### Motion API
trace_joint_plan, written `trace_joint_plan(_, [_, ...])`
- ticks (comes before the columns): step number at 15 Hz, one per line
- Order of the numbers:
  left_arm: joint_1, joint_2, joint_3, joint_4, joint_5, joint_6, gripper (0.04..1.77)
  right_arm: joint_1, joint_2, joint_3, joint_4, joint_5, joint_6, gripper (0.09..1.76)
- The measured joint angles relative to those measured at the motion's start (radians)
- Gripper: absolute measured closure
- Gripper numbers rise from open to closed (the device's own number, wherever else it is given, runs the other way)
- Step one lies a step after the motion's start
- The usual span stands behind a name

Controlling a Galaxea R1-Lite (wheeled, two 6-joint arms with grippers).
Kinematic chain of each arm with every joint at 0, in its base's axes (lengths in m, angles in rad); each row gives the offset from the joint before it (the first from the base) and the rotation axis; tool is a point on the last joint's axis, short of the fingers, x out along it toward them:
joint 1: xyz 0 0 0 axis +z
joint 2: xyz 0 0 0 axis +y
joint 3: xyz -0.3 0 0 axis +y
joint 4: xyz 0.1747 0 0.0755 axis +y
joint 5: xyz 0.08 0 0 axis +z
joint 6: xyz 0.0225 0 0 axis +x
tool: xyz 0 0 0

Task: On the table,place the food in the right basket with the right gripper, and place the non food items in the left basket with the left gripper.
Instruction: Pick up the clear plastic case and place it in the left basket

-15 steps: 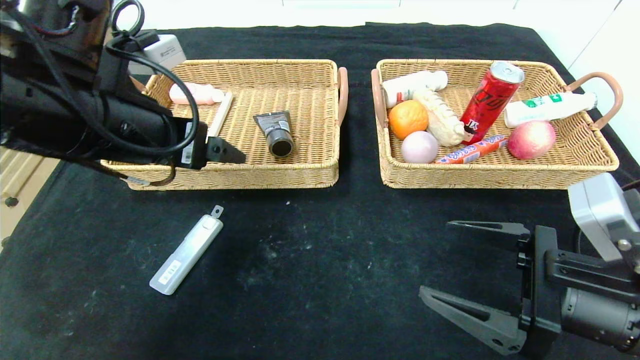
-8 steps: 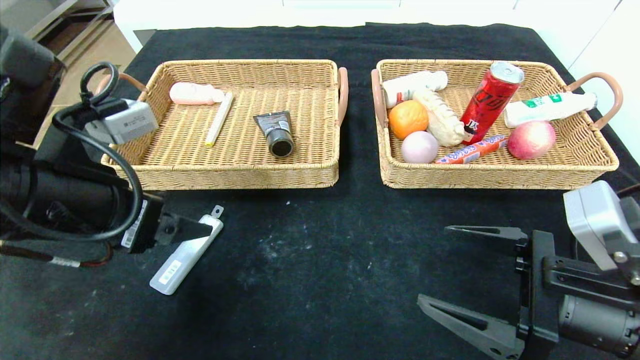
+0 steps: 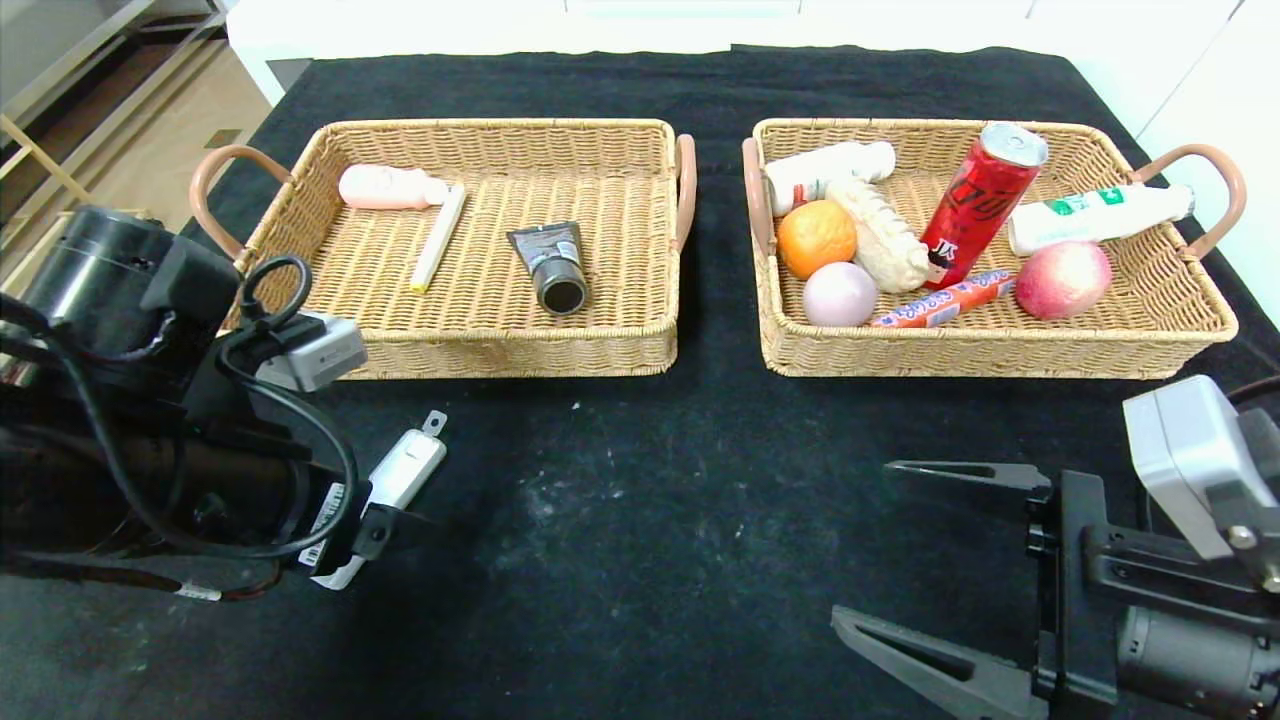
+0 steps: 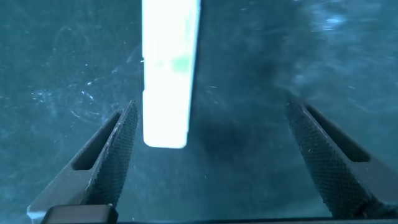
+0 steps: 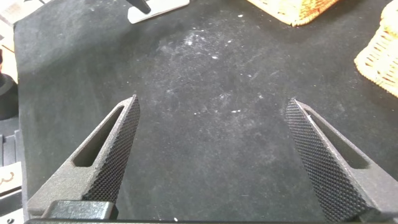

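Both arms are matte black with cylindrical joint housings. The left gripper [image 3: 385, 520] carries a grey camera box, looping black cables and a white barcode label. The right gripper [image 3: 925, 570] has long dark-grey triangular jaws with cut-out slots, knurled inner faces, and a grey camera block.

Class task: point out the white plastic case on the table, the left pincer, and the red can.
white plastic case [image 3: 405, 468], head view, upper body.
left pincer [image 4: 214, 158], left wrist view, between fingertips.
red can [image 3: 980, 205], head view, side label.
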Motion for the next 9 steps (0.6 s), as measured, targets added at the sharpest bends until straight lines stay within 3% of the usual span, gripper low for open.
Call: trace_joint_plan(9, [0.101, 0.090, 0.005, -0.059, -0.008, 0.006, 0.10, 0.001, 0.016, 0.001, -0.002, 0.001, -0.001, 0.14])
